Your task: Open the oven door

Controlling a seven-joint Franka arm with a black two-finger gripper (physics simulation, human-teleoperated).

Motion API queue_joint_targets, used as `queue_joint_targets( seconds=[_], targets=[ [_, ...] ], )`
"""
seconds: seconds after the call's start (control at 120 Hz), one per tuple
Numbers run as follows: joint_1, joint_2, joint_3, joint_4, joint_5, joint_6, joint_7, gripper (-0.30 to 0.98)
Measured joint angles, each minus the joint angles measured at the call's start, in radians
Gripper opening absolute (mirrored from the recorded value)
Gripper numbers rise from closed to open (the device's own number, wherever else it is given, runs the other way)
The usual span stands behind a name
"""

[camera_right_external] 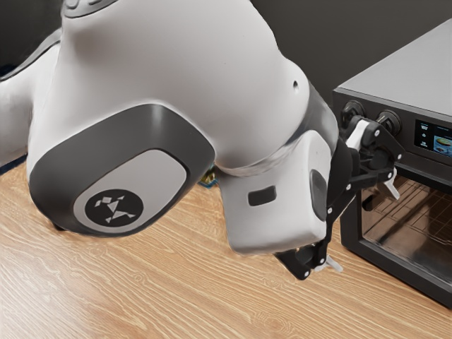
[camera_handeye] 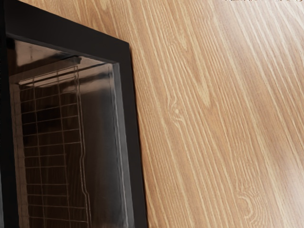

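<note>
Your gripper [camera_right_external: 362, 225] is open, holding nothing. The door [camera_right_external: 418, 224] is shut on the front of the oven [camera_right_external: 409, 81], at the exterior view's right. If you advance misaligned, a finger [camera_right_external: 393, 186] may strike the frame [camera_handeye: 135, 142] and shove the oven.

Oven door: black frame [camera_handeye: 130, 118] bordering a dark glass pane [camera_handeye: 102, 128]. Wire rack [camera_handeye: 71, 129]: visible through the pane; wires cross in a grid. Surface [camera_handeye: 213, 118]: light-brown wood grain, extending beyond the frame's outer corner. One knot [camera_handeye: 175, 111] lies nearer the frame than a second knot [camera_handeye: 247, 204].
</note>
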Motion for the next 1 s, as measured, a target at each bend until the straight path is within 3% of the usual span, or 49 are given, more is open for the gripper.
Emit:
queue_joint_targets(
  seconds=[0.658,0.892,1.0],
  targets=[
    [-0.04,0.422,-0.082,0.396,0.197,-0.043,-0.341,0.69],
    [-0.04,0.484,-0.071,0.466,0.241,-0.057,-0.393,0.69],
    [-0.039,0.439,-0.068,0.405,0.295,-0.063,-0.416,0.69]
  ],
)
